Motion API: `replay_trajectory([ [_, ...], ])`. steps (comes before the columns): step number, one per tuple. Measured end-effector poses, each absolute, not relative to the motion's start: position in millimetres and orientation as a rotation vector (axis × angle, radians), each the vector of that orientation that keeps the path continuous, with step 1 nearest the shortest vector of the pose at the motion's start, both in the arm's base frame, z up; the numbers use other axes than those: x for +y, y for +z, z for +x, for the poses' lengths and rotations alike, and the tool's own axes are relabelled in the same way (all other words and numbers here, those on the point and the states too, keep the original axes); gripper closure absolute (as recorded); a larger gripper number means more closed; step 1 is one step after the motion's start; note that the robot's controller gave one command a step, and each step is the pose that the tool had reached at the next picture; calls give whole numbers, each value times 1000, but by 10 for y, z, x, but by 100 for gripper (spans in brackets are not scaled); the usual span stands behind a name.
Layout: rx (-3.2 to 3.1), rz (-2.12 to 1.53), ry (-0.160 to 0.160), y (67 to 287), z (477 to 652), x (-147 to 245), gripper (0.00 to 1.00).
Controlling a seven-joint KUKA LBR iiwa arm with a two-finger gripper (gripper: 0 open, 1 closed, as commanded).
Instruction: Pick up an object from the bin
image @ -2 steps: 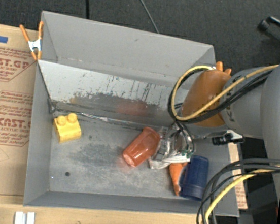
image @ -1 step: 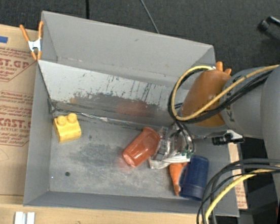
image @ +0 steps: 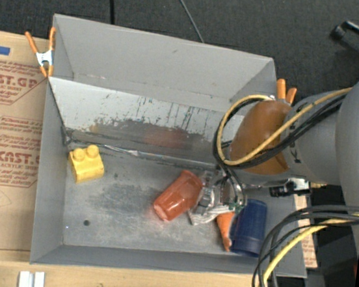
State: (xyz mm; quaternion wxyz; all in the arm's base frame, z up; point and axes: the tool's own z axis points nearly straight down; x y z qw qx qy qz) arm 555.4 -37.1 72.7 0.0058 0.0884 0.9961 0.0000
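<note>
My gripper is low in the bin's right half, its metal fingers down among the things there. An orange-red cup-like piece lies on its side just left of the fingers, touching or nearly touching them. A dark blue cylinder lies to the right of the gripper near the bin's right wall. A small orange carrot-shaped piece sits between the fingers' lower end and the blue cylinder. Nothing is clearly seen clamped between the fingers.
A yellow toy brick lies alone at the bin's left side near the back wall. The arm with its orange cover and yellow-black cables hangs over the bin's right rim.
</note>
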Motion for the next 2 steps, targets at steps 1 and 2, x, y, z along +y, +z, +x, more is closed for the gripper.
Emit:
replay_trajectory([
  [1,3128,259,-4,724,5507,-143,100],
  [2,3125,285,1,2278,5460,-125,100],
])
